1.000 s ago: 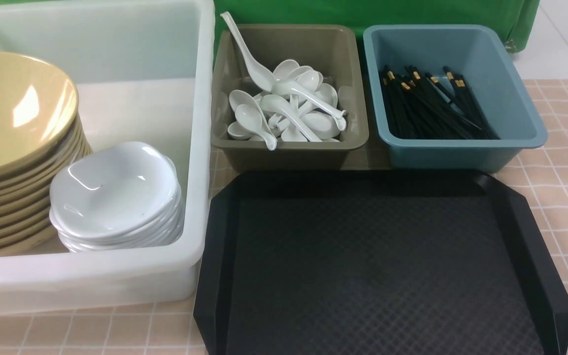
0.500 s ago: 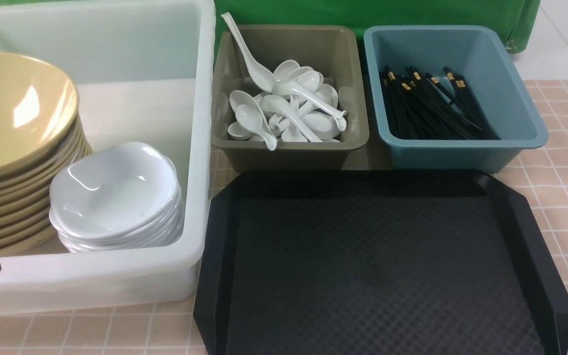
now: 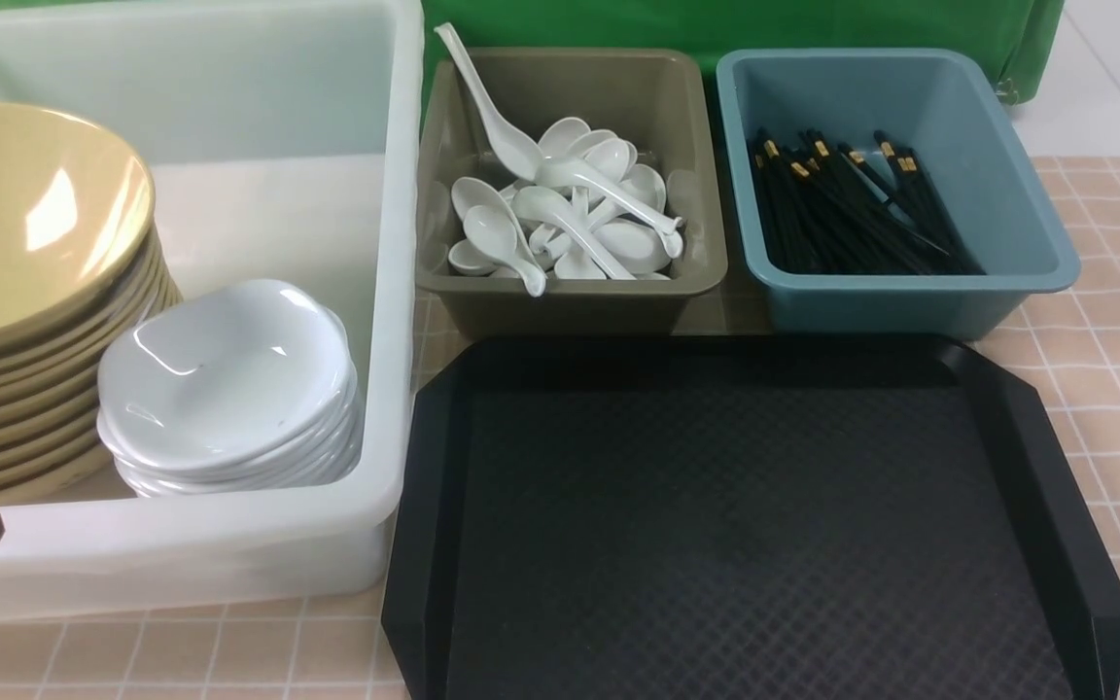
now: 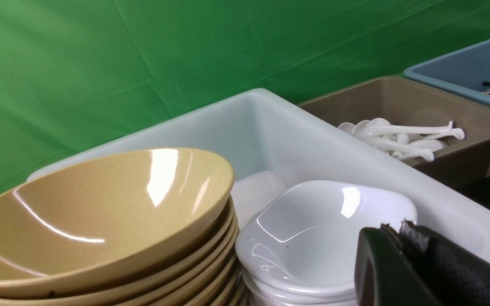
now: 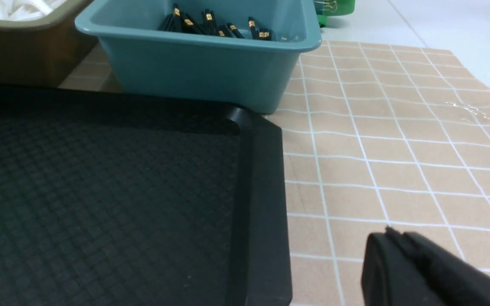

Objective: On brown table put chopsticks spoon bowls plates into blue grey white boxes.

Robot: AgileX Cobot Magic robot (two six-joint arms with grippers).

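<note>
Sitting stacked in the white box (image 3: 395,292) at far left: bowls (image 3: 25,243), plates (image 3: 229,379) just right of them. Lying piled in the grey box (image 3: 570,292): spoons (image 3: 560,219). Resting in the blue box (image 3: 910,292) at far right: chopsticks (image 3: 842,209). Hovering pressed together, holding nothing: left gripper (image 4: 398,250) near the plates, right gripper (image 5: 391,246) over the table (image 5: 398,148) right of the black tray (image 3: 745,525).

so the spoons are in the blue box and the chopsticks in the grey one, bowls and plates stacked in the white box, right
Not quite: you have the two small boxes swapped. The front view shows the spoons piled in the grey box and the chopsticks lying in the blue box. The rest holds: the bowls and the plates sit stacked side by side in the white box.
</note>
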